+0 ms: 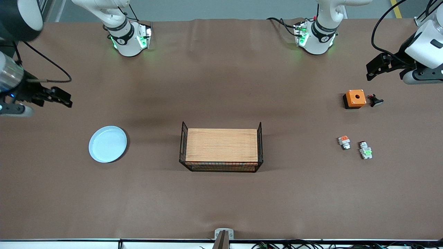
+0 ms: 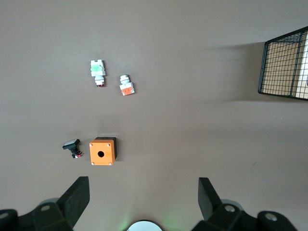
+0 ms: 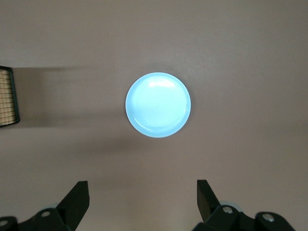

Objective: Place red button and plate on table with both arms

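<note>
Brown tabletop (image 1: 221,86) already bears both things: the plate (image 1: 107,144) at the crate's (image 1: 221,150) nine o'clock, the red button (image 1: 365,151) at its three o'clock. Left claw (image 1: 371,71) and right claw (image 1: 68,98) hang open, empty; seemingly nothing is left to do.

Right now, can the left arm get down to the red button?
Probably yes: the left gripper hangs open above the table, and the red button lies uncovered, apart from the orange-block part.

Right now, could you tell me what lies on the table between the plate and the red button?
The wooden-topped wire crate stands between the plate and the red button; the front view shows it. The part with the orange block lies beside the button, toward the crate.
</note>
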Motion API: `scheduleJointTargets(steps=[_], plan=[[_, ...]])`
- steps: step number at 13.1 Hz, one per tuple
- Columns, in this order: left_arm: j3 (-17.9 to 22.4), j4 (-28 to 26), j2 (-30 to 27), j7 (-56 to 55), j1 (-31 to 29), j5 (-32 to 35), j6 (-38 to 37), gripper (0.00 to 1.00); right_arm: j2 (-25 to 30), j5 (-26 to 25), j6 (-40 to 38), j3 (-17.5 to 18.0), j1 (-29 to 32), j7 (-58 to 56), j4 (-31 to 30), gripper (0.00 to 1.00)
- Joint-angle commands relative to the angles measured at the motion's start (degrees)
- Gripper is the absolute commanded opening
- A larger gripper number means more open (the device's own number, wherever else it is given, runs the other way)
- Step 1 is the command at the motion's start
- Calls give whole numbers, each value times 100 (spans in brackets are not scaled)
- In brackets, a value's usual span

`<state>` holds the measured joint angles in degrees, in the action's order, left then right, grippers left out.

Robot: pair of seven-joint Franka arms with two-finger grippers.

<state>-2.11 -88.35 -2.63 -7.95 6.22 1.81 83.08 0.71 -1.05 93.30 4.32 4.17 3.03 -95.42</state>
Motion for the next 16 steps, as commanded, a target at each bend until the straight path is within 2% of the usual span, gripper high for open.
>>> scheduleJointTargets(steps=[1,6,11,16], plan=[[18,-25,-54,83,-6,-111,-19,99,-115,79,-234,-37,-13,102,401,99],[18,-51,-71,75,-15,-111,-28,99,-115,96,-234,-19,-22,426,560,99],[27,-16,-62,75,-24,-111,-28,99,-150,96,-497,-37,5,173,911,100],[35,19,-45,31,-24,-102,-20,99,-141,96,-515,-81,40,-56,938,100]])
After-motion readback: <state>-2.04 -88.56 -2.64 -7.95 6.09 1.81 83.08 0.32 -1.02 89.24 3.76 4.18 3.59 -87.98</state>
